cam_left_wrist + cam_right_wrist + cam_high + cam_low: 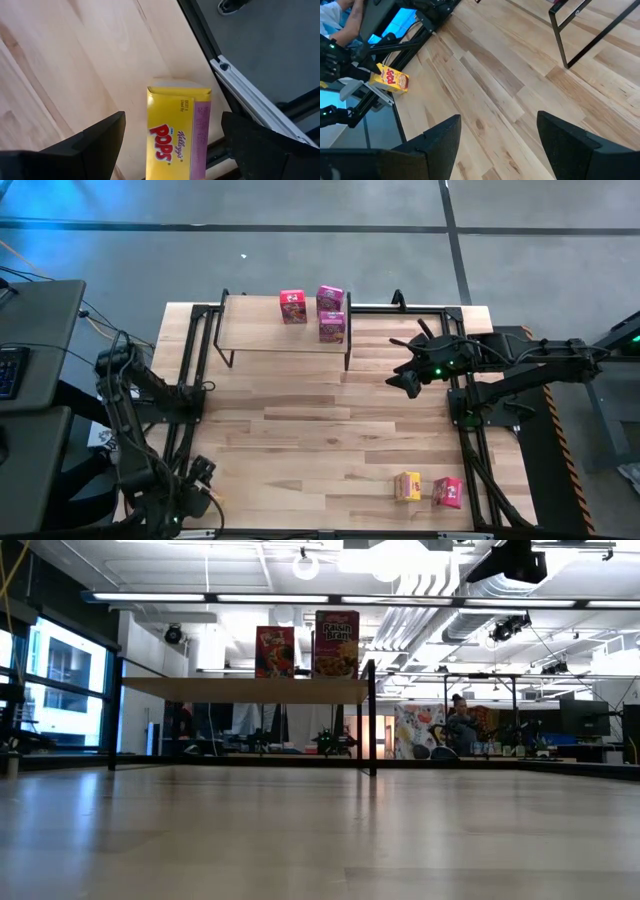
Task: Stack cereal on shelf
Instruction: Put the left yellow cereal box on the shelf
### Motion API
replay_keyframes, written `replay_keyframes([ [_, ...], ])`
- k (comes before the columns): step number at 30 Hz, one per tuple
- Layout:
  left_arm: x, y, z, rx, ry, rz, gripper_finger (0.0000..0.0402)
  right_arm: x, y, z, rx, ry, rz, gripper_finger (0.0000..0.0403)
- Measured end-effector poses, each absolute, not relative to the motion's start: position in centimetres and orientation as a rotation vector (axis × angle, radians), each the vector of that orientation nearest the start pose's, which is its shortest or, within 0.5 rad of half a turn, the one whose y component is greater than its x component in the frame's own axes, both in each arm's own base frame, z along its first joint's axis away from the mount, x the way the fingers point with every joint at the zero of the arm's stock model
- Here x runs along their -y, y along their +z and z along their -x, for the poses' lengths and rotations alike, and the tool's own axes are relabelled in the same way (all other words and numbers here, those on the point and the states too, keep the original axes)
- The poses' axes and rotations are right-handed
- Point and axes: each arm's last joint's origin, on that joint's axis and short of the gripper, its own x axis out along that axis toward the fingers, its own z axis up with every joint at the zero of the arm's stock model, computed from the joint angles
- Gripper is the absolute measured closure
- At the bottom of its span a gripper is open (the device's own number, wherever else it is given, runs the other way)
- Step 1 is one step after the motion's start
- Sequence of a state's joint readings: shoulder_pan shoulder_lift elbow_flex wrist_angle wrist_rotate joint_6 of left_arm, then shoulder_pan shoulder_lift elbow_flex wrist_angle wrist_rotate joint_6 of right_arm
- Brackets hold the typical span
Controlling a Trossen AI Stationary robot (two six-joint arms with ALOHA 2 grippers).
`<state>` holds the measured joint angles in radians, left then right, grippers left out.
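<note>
Shelf (pixel 250 330): stands at the far side of the table (pixel 320 440); plank top on thin black legs; three pink boxes on it.
Shelved cereal: one pink box (pixel 293 306) stands apart toward the left; two more (pixel 331 299) (pixel 333 326) sit touching, one behind the other, at the right end. Judged: grouped at that end to keep bare plank for the rest.
Cereal still on table: a yellow box (pixel 407 486) and a pink box (pixel 447 491) side by side near the front right corner; a yellow Pops box (pixel 177 132) at the front left edge.
Left gripper (pixel 170 145): low at the front left corner, fingers spread wide on either side of the Pops box, not touching it. Judged: lined up to grasp it next.
Right gripper (pixel 409 383): hangs over the table just off the shelf's right end, fingers apart, holding nothing. Judged: waiting clear of the shelf.
Progress: three of six boxes shelved, by judgement about half done.
Risk: the Pops box lies close to the table edge and frame rail (pixel 260 107); a skewed closing could push it off.
</note>
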<state>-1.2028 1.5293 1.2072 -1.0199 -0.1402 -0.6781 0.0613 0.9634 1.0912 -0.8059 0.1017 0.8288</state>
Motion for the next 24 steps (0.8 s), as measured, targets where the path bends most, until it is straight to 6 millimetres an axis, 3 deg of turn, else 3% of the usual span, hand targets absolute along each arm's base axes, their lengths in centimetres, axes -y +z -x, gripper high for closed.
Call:
replay_keyframes([
  [13,27.6,22.4,-10.8,-1.349,-0.414,-0.387,0.0080,-0.7,35.0,-18.0,-0.606,-0.342,-0.730,0.0146],
  [24,28.0,21.5,-10.9,-1.371,-0.382,-0.395,0.0087,-0.7,35.0,-18.0,-0.606,-0.342,-0.730,0.0146],
])
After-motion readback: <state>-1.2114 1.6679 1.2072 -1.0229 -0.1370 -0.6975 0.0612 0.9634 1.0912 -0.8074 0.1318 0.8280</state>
